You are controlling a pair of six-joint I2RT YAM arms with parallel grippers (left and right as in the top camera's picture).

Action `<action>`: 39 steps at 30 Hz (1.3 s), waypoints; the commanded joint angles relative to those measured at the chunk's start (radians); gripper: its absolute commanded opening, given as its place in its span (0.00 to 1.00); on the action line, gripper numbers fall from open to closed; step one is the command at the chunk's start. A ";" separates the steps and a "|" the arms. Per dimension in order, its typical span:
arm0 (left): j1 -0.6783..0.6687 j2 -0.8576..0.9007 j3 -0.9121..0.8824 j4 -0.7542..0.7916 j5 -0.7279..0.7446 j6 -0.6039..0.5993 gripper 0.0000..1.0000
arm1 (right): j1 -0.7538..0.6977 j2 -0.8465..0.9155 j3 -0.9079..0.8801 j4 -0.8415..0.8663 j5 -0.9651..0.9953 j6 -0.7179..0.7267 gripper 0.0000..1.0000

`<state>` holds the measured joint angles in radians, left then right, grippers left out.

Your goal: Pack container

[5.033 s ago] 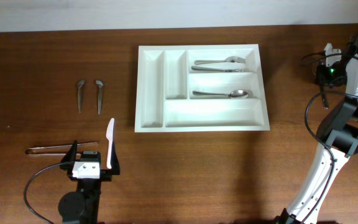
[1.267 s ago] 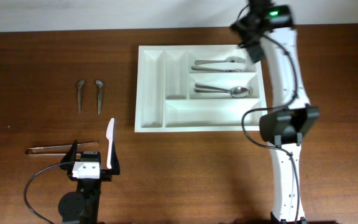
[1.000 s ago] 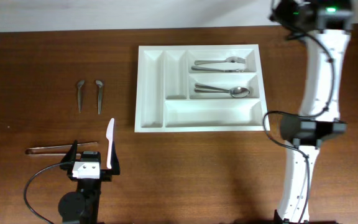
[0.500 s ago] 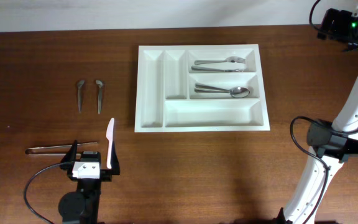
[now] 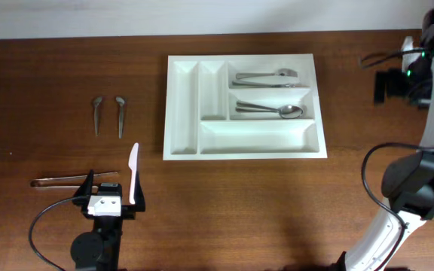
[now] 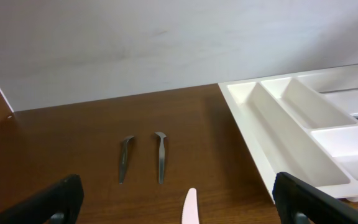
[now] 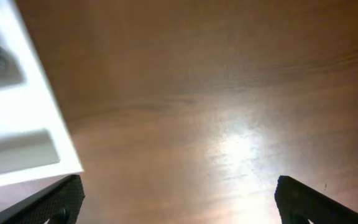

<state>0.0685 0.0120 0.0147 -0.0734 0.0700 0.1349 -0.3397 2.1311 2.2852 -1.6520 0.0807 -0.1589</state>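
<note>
The container [image 5: 173,105], a white tray, lies at the table's middle; a fork [image 5: 266,75] lies in its top long compartment and two spoons [image 5: 270,111] in the one below. My left gripper [image 5: 114,188] rests open near the front left, with a white plastic knife [image 5: 133,173] lying on the table below it. In the left wrist view the knife tip [image 6: 191,210] points at two small metal pieces [image 6: 124,165], and the container [image 6: 250,140] is on the right. My right gripper [image 5: 380,86] hovers open and holding nothing to the right of the container [image 7: 45,112].
Metal tongs [image 5: 74,180] lie on the table left of the left gripper. Two short metal pieces [image 5: 96,113] [image 5: 120,114] sit side by side at mid left. The right arm's base stands at the front right, and its cable loops beside it.
The right arm has swung from above the container's far right corner out to the right and come back toward the table's right side. The left arm has not moved, and a second spoon has been added to the container.
</note>
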 commanded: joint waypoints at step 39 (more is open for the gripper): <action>-0.002 -0.006 -0.002 0.000 -0.034 -0.014 0.99 | -0.165 0.035 -0.136 0.243 -0.027 -0.117 0.99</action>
<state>0.0685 0.0120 0.0147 -0.0738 0.0509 0.1345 -0.4988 2.1597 2.1559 -1.4109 0.0628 -0.2878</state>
